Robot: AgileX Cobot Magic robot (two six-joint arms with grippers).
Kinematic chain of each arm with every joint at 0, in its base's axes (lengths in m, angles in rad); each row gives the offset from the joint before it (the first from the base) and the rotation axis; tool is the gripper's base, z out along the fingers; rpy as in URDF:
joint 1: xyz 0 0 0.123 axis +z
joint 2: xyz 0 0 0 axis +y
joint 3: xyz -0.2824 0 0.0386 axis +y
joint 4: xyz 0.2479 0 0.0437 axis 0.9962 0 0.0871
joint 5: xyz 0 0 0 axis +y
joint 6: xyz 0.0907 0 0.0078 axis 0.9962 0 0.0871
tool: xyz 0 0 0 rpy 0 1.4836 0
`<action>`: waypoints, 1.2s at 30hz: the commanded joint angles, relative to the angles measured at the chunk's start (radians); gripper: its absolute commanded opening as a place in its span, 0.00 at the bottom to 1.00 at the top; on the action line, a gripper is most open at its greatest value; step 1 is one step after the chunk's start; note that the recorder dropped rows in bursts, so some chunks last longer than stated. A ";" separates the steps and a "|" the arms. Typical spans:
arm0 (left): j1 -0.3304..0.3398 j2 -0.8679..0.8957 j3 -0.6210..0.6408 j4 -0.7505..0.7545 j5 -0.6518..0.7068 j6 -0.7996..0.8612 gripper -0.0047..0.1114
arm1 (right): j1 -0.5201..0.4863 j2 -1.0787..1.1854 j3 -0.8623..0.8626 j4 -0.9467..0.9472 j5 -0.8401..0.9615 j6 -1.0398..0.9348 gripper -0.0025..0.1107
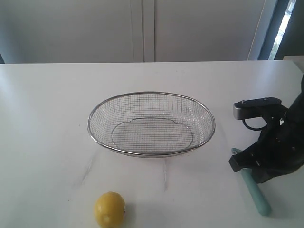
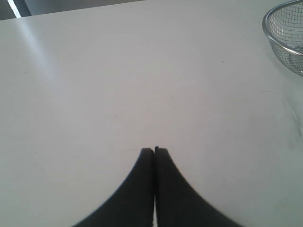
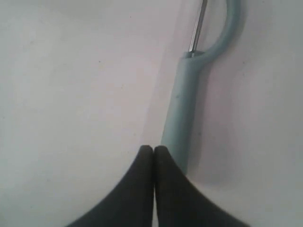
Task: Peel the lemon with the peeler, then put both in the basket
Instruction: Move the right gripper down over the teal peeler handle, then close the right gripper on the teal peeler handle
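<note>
One lemon, one peeler and one basket sit apart on the tabletop: basket central, lemon at the near edge, peeler to the right. The right hand hangs low over the peeler's handle, fingers pressed together, gripping nothing. The left hand, likewise closed and empty, hovers over bare tabletop beside the basket.
</note>
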 commanded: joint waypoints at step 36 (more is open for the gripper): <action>0.001 -0.004 0.004 -0.009 -0.003 0.001 0.04 | 0.002 0.043 0.062 -0.089 -0.140 0.166 0.43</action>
